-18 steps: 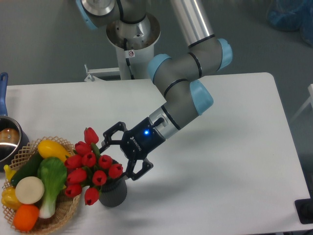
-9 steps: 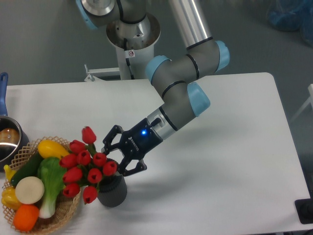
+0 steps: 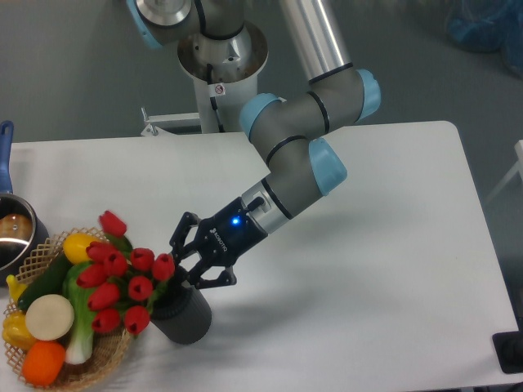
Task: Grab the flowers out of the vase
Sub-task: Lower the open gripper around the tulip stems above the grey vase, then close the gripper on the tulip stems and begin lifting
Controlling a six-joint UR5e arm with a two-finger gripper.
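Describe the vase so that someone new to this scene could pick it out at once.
Start at the wicker basket of vegetables on the table's near left corner. Just right of it, below the hand, stands the vase. It is a dark grey cylinder, the only container holding red flowers.

The table [image 3: 368, 269] has a flat white top with rounded corners on the right side. Its left edge runs out of view.

Three items stand directly on the top, all grouped at the left front:

- A steel pot [image 3: 15, 237] with a blue handle sits at the far left edge, partly cut off by the picture border.
- A woven wicker basket [image 3: 98, 359] sits in front of the pot, touching or just beside it. It holds toy vegetables.
- A dark grey vase [image 3: 186, 317] leans to the left just beside the basket's right side, near the front edge. It casts a soft shadow to its right.
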